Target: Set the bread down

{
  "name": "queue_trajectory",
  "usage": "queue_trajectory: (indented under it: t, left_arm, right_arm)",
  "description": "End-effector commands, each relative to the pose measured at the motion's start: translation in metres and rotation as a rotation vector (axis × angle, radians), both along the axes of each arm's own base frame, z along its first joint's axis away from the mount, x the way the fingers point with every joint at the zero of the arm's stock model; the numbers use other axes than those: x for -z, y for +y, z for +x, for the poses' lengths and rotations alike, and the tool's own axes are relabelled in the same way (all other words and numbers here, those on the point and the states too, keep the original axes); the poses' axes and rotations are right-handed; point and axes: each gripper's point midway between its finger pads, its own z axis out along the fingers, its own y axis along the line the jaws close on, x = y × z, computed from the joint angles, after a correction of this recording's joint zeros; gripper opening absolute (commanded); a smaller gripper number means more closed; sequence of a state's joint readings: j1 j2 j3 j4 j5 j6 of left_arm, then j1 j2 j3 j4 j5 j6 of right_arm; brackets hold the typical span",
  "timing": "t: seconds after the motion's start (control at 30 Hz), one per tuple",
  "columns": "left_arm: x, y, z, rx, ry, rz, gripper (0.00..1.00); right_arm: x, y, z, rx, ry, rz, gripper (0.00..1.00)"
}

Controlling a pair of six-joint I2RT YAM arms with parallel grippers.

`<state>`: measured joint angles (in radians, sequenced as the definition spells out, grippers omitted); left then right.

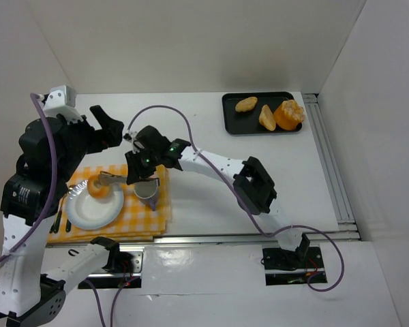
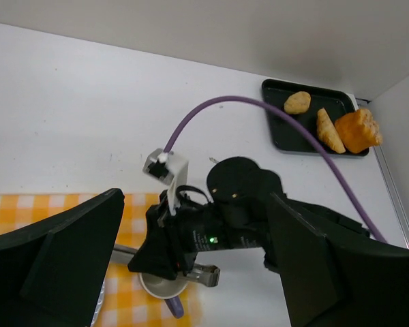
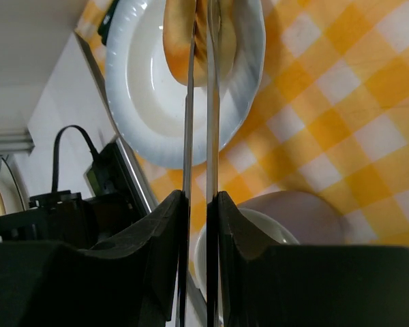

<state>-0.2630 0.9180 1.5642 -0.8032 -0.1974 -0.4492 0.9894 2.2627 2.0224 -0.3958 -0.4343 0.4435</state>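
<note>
My right pincer (image 1: 139,169) is clenched on a pair of tongs (image 1: 116,179), and the 2 blades of the tongs pinch the bread (image 1: 97,187) at their tips. The bread sits over the far part of the plate (image 1: 88,212), just inside its rim. I cannot tell whether it touches the plate or hangs just above it. From the right pincer the bread lies straight out along the tongs, whose long axis runs from the mug (image 1: 148,190) side toward the plate. The plate and mug share the checked cloth (image 1: 150,218). My left pincer (image 1: 109,126) is released, fingers wide, raised beyond the plate's far side and holding nothing. As I judge it, the next move is only to ease the right pincer's squeeze so the blades spread and drop the bread.
</note>
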Motion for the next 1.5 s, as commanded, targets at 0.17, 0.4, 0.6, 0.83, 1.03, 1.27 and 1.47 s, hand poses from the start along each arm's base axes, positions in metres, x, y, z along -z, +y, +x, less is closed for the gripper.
queue_trajectory:
  t: [0.17,0.4,0.6,0.83,1.03,1.27,1.47]
  left_arm:
    - [-0.01,0.004,-0.003,-0.019,-0.033,-0.014,0.99]
    - [-0.013,0.005,-0.006,-0.019,-0.042,-0.017,0.99]
    - [-0.018,0.005,-0.005,-0.018,-0.052,-0.01,0.99]
    - [-0.021,0.011,-0.005,-0.039,-0.063,0.012,0.99]
    - [-0.002,0.01,0.011,-0.043,-0.02,0.057,0.99]
    - [0.068,-0.016,0.039,0.065,0.166,0.086,0.99]
    - [0.114,-0.043,0.045,0.185,0.308,0.047,0.99]
  right_arm:
    - [-0.013,0.023,-0.023,-0.087,-0.013,0.033,0.1]
    - [-0.052,0.016,-0.017,-0.047,-0.084,0.075,0.46]
    - [-0.077,-0.007,0.01,0.023,-0.122,0.11,0.54]
    - [-0.114,-0.062,0.059,0.209,-0.203,0.136,0.54]
    - [-0.098,-0.189,0.144,0.585,-0.216,0.028,0.54]
    - [-0.076,-0.363,0.22,1.018,-0.23,-0.074,0.56]
    - [-0.041,-0.438,0.24,1.17,-0.174,-0.156,0.56]
